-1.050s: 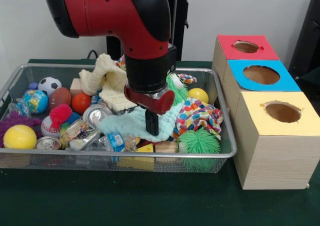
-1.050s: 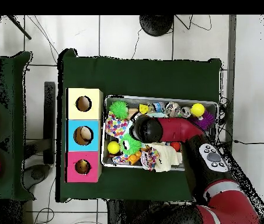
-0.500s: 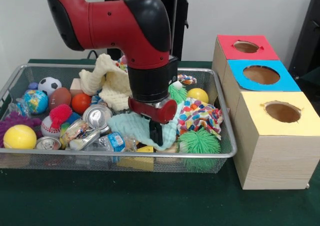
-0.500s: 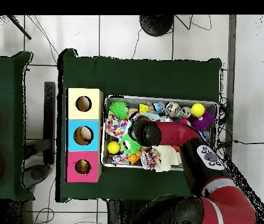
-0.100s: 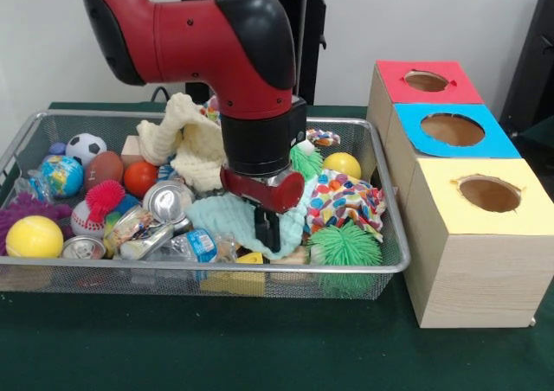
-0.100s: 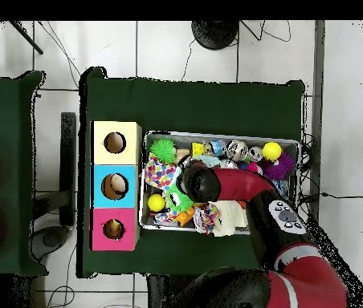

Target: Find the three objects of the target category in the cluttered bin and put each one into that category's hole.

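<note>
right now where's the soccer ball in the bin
In the front view the soccer ball sits at the wire bin's far left corner, just behind the brown football and the globe ball.

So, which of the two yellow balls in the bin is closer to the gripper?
The smaller yellow ball, beside the green spiky toy, is closer to the gripper. The larger yellow ball lies at the bin's other end.

I count three boxes: red, blue, yellow, one hole apiece. One bin. In it I see two yellow balls, two green spiky balls, several cans, one soccer ball, one globe.
</note>
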Action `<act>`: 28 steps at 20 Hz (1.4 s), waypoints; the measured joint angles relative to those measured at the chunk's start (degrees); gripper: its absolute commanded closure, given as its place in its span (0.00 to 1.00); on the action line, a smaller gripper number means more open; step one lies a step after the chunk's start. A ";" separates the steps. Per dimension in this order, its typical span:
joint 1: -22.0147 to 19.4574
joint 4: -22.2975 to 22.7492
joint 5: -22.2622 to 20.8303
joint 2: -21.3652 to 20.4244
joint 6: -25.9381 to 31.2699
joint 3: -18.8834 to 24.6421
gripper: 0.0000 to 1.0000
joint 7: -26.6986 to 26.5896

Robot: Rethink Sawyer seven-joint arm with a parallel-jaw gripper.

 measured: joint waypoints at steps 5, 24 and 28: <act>2.29 -1.14 0.00 -0.46 1.87 -0.99 0.00 0.00; 11.70 -7.05 -1.13 1.99 2.68 -10.13 1.00 0.00; 11.88 -7.49 -1.35 2.18 2.65 -11.02 1.00 0.00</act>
